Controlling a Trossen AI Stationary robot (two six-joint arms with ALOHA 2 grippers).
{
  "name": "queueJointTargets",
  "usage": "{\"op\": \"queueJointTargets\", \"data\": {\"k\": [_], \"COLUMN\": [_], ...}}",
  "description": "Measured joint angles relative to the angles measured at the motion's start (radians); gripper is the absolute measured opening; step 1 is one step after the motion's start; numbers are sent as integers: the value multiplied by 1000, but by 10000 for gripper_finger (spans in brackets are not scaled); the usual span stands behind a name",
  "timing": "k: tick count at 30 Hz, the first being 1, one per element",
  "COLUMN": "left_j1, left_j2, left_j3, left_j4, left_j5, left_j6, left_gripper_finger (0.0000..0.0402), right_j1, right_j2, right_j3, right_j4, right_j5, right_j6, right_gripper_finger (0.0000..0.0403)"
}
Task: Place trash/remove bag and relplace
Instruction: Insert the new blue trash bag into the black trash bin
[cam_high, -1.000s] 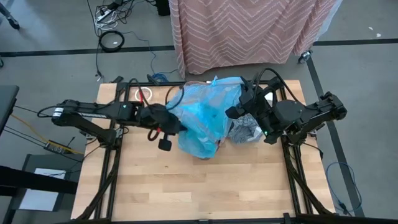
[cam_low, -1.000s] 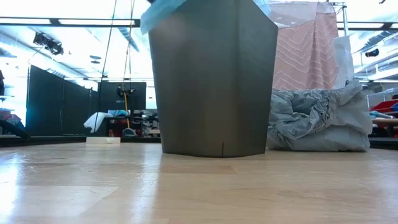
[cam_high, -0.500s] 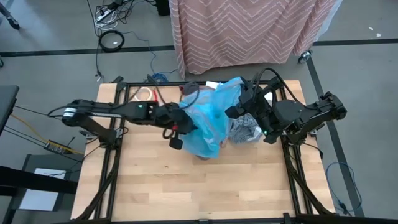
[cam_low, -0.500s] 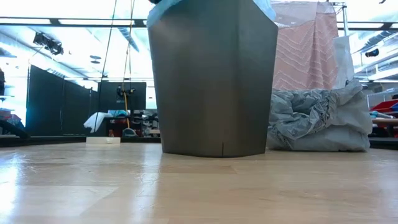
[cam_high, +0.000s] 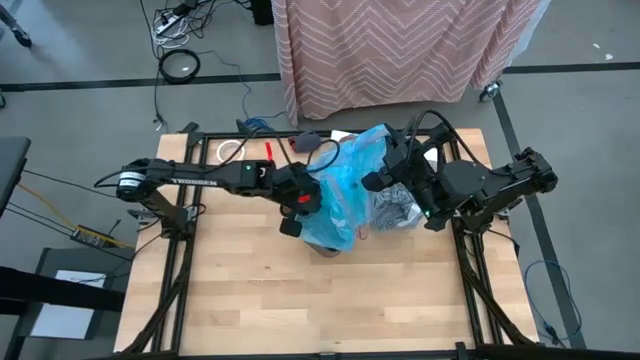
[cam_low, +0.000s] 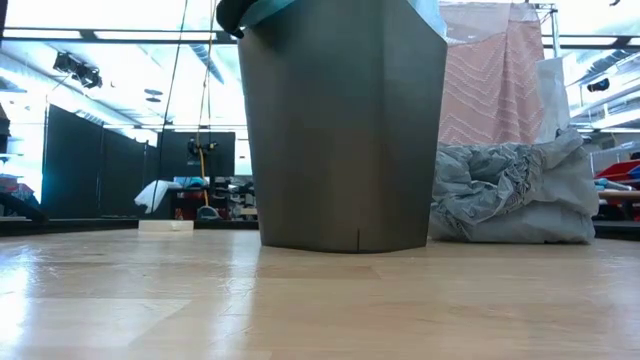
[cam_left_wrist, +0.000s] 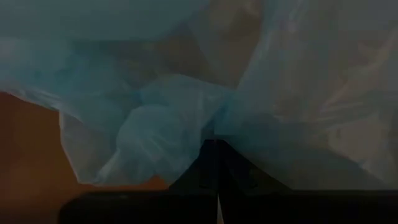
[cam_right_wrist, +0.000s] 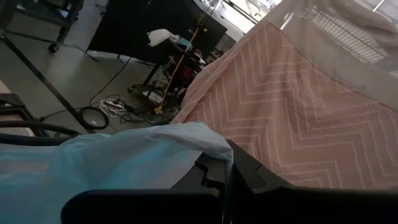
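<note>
The left gripper (cam_high: 300, 205) has moved rightward, bunching the blue bag (cam_high: 345, 190).

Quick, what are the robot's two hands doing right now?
Left gripper: jaws shut, pinching the blue bag at the bin's left side.
Right gripper: jaws shut on the blue bag's right edge.

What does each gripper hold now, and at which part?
Both hold the blue bag: left gripper pinches its left-side film, right gripper its edge on the right side.
</note>
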Motion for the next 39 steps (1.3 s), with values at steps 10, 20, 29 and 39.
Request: {"op": "queueJointTargets", "data": {"k": [10,20,29,39], "left_j1": [23,12,6,-19], "left_j2": [3,-3,-14,-51], "left_j3": [106,294,299,300], "left_j4": [-203,-428,-450,-530], "left_j5": [-82,-141,-323,-322], "left_j6": [-38,1,55,25], "left_gripper_finger": [2,38,98,102], "right_j1": [0,0,0,-20], "right_j2": [0,0,0,0], "right_j3": [0,0,0,0], "right_j4": [-17,-27,-75,-101], "right_j5": [1,11,19,32], "right_j6": [15,24,58,76], "right_gripper_finger": [0,0,0,0]}}
